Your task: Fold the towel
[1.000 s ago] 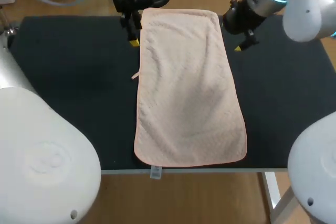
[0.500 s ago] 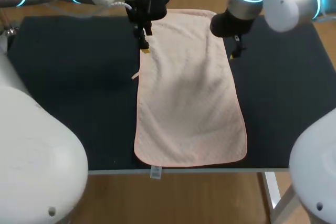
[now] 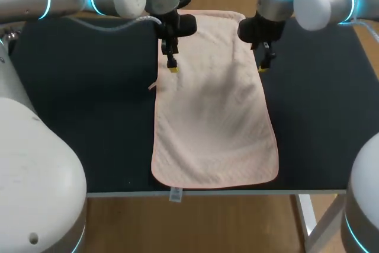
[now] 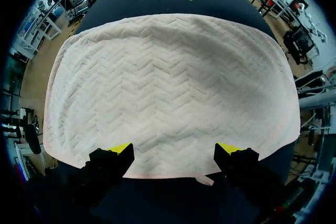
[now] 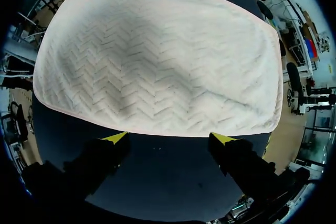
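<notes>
Left gripper [image 3: 172,67] and right gripper [image 3: 263,67] gape empty at the towel [image 3: 213,111] edges (contact unclear); mismatched pinches could skew the fold.

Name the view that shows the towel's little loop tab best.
The left wrist view: the loop tab sticks out of the towel close up, between the open fingers of the left gripper. The head view shows it only as a small nub. The right wrist view does not show it clearly.

No readable text, small white tag [image 3: 175,194] on towel [image 3: 213,105] edge, print seemingly illegible
</notes>
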You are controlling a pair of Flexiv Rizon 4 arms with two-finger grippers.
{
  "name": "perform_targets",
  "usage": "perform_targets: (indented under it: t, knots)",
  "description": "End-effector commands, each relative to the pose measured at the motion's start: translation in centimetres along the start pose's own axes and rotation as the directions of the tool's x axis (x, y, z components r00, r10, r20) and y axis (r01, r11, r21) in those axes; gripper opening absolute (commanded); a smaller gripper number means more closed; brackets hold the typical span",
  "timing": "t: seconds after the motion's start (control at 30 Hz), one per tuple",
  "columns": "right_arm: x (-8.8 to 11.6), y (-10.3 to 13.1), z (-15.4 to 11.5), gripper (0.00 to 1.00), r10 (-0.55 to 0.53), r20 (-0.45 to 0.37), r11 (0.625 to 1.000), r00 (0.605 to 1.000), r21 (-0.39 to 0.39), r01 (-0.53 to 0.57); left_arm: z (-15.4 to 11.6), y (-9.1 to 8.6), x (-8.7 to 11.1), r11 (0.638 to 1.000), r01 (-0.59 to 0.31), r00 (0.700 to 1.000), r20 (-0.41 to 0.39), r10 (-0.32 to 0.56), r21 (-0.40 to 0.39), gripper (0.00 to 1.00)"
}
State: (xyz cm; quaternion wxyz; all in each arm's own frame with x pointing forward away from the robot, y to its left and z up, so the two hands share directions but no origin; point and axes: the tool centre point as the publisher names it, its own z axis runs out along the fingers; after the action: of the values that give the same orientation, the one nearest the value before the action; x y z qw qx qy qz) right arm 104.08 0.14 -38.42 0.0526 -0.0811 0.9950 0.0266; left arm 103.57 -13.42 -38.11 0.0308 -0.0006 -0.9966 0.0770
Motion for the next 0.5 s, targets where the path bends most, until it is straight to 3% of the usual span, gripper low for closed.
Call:
perform_targets:
  t: [0.03,0.27,0.5]
  knots:
    - [-0.4,0.1,0.3,1.0,0.005,-0.024,1.0,1.0,-0.008,-0.005,0.0,0.1,0.8,0.999,0.026,1.0,0.015,-0.026,0.025,1.0]
    - [-0.2,-0.1,2.4,1.0,0.056,-0.091,0.998,0.994,-0.028,-0.059,1.9,-0.9,1.2,1.0,0.01,1.0,-0.004,-0.01,0.023,1.0]
    - [-0.1,-0.1,3.6,1.0,0.078,-0.13,0.996,0.988,-0.034,-0.083,3.5,-0.3,0.8,0.999,0.035,0.999,-0.022,-0.034,0.032,1.0]
